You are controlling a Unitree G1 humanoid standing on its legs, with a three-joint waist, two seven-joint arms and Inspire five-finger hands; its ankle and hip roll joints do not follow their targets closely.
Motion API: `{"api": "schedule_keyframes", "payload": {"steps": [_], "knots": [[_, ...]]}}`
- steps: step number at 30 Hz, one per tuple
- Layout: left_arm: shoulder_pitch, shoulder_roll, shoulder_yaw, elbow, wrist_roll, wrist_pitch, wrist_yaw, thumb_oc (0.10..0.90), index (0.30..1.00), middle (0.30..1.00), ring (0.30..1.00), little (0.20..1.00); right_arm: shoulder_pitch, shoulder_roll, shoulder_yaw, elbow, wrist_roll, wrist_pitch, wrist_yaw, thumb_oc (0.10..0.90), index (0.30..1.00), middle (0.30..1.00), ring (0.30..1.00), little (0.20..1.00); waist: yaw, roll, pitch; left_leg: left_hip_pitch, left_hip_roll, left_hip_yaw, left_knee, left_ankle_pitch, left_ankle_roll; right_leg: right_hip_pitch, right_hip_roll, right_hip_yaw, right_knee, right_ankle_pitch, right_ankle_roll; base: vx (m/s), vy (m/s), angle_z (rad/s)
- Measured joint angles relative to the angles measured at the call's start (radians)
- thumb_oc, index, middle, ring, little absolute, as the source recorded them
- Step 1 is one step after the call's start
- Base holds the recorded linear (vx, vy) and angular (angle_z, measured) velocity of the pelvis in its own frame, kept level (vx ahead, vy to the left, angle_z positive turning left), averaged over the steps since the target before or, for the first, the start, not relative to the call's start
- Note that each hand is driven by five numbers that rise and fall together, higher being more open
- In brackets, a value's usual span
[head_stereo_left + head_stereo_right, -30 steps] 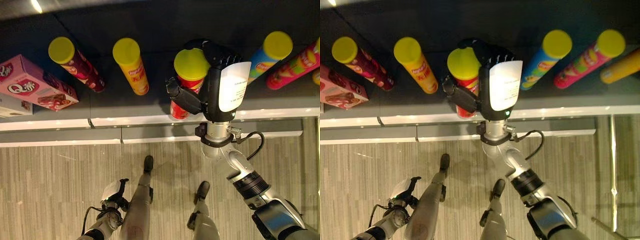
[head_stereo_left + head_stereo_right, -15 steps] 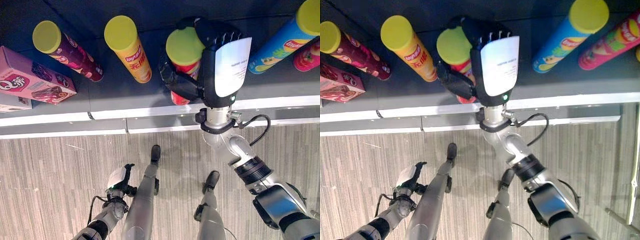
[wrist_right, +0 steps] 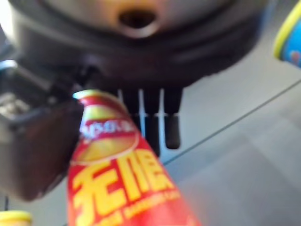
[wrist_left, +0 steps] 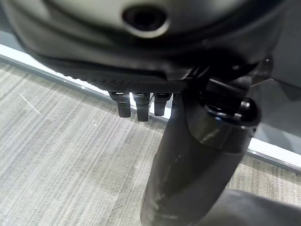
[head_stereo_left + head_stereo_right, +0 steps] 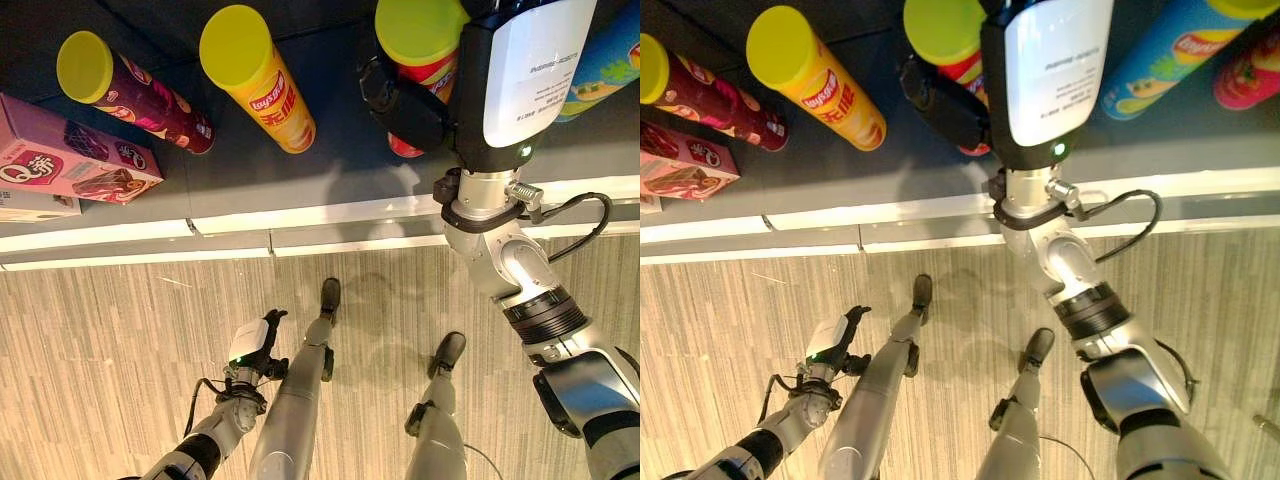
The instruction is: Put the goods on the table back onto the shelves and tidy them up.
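Right hand (image 5: pixel 470 90): thumb and fingers wrapped round the red can (image 5: pixel 425 45), yellow lid up, held over the dark shelf (image 5: pixel 340 170).
Left hand (image 5: pixel 250 350): low beside the robot over the floor, fingers straight, holding nothing.
Shelf row: yellow can (image 5: pixel 262 85), maroon can (image 5: pixel 130 92), pink box (image 5: pixel 70 160) to the left; blue can (image 5: pixel 1170 60) to the right.
Step in hand: placing the red can in the gap between yellow and blue.
Next move: likely seat its base flat, then release without nudging neighbours.

Dark shelf (image 5: pixel 330 175), striped grey floor (image 5: pixel 100 340)
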Motion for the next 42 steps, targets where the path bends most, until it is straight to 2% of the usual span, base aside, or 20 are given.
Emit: {"api": "schedule_keyframes", "payload": {"steps": [5,8,13,15,16,22,35,42], "knots": [[0.001,0.000,-0.002,-0.034,0.020,-0.001,0.011,0.800,0.900,0.900,0.900,0.900,-0.006,0.000,0.000,-0.003,0.000,0.000,0.000,0.400,0.300,0.300,0.300,0.300,0.000,0.015,0.003,-0.060,-0.004,0.003,0.065,-0.021,0.017,-0.030,-0.008,0.008,0.000,0.012,0.017,0.02,0.035,0.00],[0.000,0.004,-0.002,-0.062,0.050,-0.006,0.042,0.800,0.900,0.900,0.900,0.900,-0.026,0.004,0.000,-0.005,0.000,-0.004,-0.022,0.400,0.300,0.300,0.300,0.300,0.000,0.032,0.002,-0.102,-0.009,0.016,0.101,-0.038,0.026,-0.063,-0.017,0.020,0.000,0.021,0.009,0.02,0.031,-0.06],[-0.001,0.007,-0.013,-0.070,0.066,-0.007,0.066,0.800,0.900,0.900,0.900,0.900,-0.034,0.018,-0.011,-0.008,0.000,-0.004,-0.046,0.400,0.300,0.300,0.300,0.300,-0.011,0.044,0.002,-0.134,-0.019,0.026,0.134,-0.053,0.036,-0.082,-0.031,0.026,0.000,0.029,0.007,0.01,0.027,-0.02],[-0.019,0.006,-0.005,-0.038,0.073,-0.012,0.077,0.800,0.900,0.900,0.900,0.900,-0.025,0.049,-0.037,-0.014,-0.001,-0.010,-0.062,0.400,0.300,0.300,0.300,0.300,-0.017,0.046,0.002,-0.146,-0.022,0.028,0.139,-0.054,0.037,-0.092,-0.036,0.025,0.000,0.034,0.009,0.01,0.072,0.01],[-0.055,0.004,0.010,0.015,0.064,0.006,0.079,0.800,0.900,0.900,0.900,0.900,-0.011,0.099,-0.036,-0.021,0.008,-0.009,-0.069,0.800,0.900,0.900,0.900,0.900,-0.028,0.046,0.002,-0.146,-0.023,0.029,0.144,-0.050,0.043,-0.093,-0.037,0.025,0.001,0.044,0.008,0.00,0.062,-0.04],[-0.067,0.042,0.024,-0.018,0.050,0.022,0.103,0.800,0.900,0.900,0.900,0.900,-0.035,0.098,0.086,0.010,0.023,-0.039,-0.063,0.800,0.900,0.900,0.900,0.900,-0.052,0.048,0.000,-0.146,-0.023,0.047,0.166,-0.060,0.055,-0.093,-0.043,0.025,0.001,0.057,0.006,0.00,0.013,-0.05],[-0.065,0.036,0.041,-0.017,0.049,0.028,0.098,0.800,0.900,0.900,0.900,0.900,-0.009,0.055,0.078,0.007,0.026,-0.039,-0.051,0.800,0.900,0.900,0.900,0.900,-0.081,0.048,-0.001,-0.144,-0.020,0.048,0.170,-0.060,0.056,-0.095,-0.041,0.024,0.008,0.057,0.007,0.00,0.000,0.00],[-0.064,0.036,0.046,-0.011,0.049,0.034,0.098,0.800,0.900,0.900,0.900,0.900,-0.009,0.041,0.062,0.003,0.025,-0.039,-0.036,0.800,0.900,0.900,0.900,0.900,-0.082,0.044,-0.002,-0.128,-0.006,0.047,0.170,-0.060,0.055,-0.087,-0.027,0.021,0.017,0.057,0.007,0.00,-0.009,-0.03]]}}
